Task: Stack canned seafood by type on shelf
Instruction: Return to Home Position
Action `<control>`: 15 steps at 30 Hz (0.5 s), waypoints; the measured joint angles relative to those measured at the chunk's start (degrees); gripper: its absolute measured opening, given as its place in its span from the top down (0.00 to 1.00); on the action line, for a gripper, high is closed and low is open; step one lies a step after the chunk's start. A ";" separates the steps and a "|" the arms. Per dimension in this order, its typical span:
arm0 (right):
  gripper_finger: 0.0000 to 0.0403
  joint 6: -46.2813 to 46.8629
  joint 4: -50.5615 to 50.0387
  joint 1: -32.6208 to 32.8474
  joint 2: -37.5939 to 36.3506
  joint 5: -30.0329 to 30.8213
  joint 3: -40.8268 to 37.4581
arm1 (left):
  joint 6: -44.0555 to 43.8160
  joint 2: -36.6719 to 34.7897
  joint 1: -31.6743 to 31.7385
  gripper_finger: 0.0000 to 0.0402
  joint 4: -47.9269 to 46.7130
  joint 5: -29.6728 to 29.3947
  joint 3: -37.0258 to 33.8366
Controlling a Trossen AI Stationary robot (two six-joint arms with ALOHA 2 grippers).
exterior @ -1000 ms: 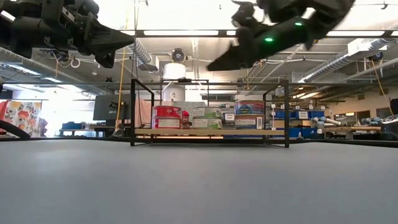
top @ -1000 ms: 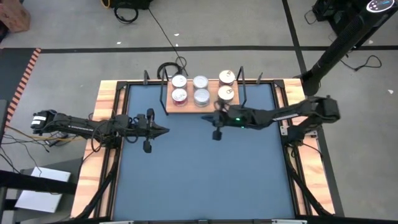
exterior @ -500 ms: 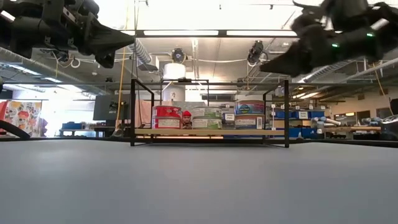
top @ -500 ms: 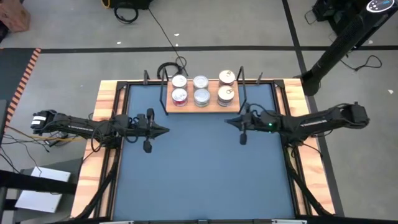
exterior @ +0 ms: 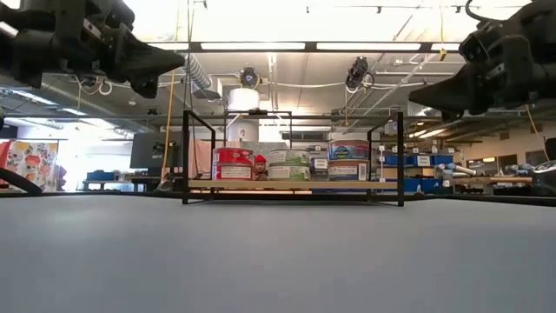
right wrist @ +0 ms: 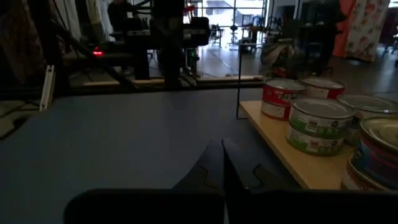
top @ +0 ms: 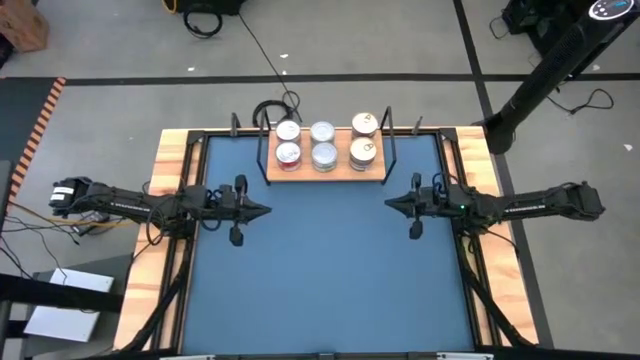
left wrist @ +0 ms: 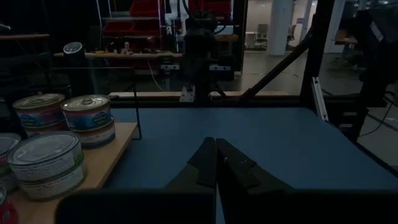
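1. Tins of canned seafood (top: 324,154) were short, round and metal, with shiny silver or gold lids. The low view showed red, green-and-pale and blue side labels from left to right.
2. They stood upright, lids up, in three columns and two rows on the shelf (top: 340,176), a light wooden board with thin black wire uprights. Your left wrist view showed one tin resting on another.
3. You had the shelf at the upper middle of the high view, by the upper edge of the matte blue table (top: 320,270), with its long axis running left to right.
4. Your left gripper (top: 262,209) hovered at centre left, fingers pressed together on nothing, pointing right.
5. Your right gripper (top: 390,205) hovered at centre right, likewise clenched and empty, pointing left, just below the shelf's right end.
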 joint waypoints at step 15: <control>1.00 1.35 -9.18 0.00 -10.48 -0.07 0.00 | -2.09 -11.00 8.44 0.99 2.29 11.77 -9.39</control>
